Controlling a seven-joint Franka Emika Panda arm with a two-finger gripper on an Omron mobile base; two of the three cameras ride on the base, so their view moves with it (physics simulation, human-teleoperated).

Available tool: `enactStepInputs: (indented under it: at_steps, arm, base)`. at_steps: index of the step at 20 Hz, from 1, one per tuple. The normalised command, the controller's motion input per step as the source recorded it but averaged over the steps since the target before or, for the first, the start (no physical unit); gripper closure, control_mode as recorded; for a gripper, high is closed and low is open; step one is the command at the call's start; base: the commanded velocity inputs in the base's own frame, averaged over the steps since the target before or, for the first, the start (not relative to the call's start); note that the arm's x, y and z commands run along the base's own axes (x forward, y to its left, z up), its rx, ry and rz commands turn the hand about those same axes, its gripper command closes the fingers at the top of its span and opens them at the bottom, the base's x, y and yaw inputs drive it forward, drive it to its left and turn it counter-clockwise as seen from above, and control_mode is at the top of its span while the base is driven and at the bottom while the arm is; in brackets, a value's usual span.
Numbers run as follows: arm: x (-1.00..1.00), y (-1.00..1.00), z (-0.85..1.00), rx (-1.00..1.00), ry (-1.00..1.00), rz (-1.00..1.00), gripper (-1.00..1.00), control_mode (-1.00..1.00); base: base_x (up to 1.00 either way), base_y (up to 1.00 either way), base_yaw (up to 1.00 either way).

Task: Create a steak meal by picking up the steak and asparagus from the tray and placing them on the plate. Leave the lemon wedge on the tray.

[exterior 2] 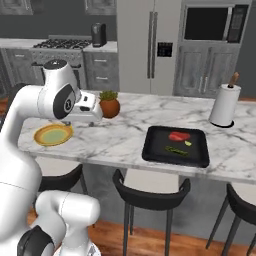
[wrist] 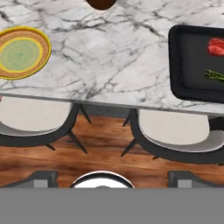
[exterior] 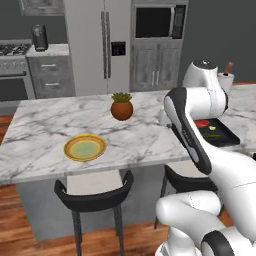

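Observation:
The black tray (exterior 2: 155,145) lies on the marble island, right of the arm. On it are the red steak (exterior 2: 178,136), the dark green asparagus (exterior 2: 176,149) and the small yellow-green lemon wedge (exterior 2: 188,143). The yellow-rimmed plate (exterior 2: 53,134) with its pale green centre sits bare at the left. In the hand view the plate (wrist: 22,52) is at upper left and the tray (wrist: 188,65) at the right edge, with steak (wrist: 216,46) and asparagus (wrist: 214,75) partly cut off. My gripper (wrist: 113,177) hangs open above the island's front edge, between plate and tray, holding nothing.
A potted plant (exterior 2: 109,103) in a brown pot stands mid-island behind the hand. A paper towel roll (exterior 2: 225,105) is at the far right. Black stools (exterior 2: 150,185) are tucked under the counter's front edge. Marble between plate and tray is bare.

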Motion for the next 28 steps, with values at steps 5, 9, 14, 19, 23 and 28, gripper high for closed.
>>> enactStepInputs:
  at_steps: [5,9,14,19,23,28]
  arm:
    - [0.00,0.00,0.00,0.00,0.00,0.00,-1.00,1.00]
    - [0.00,0.00,0.00,0.00,0.00,0.00,-1.00,1.00]
    - [0.00,0.00,0.00,0.00,0.00,0.00,-1.00,1.00]
    - [0.03,-0.11,-0.05,0.00,0.00,-0.01,-1.00,-1.00]
    - [0.00,-0.38,-0.08,0.00,0.00,-0.03,-1.00,-1.00]
    - [0.03,-0.58,-0.13,0.00,0.00,-0.04,-1.00,-1.00]
  base:
    - [0.45,0.21,0.00]
    - [0.68,0.00,0.00]
    - [0.57,0.00,0.00]
    - [0.00,0.00,0.00]
    - [0.00,0.00,0.00]
    - [0.00,0.00,0.00]
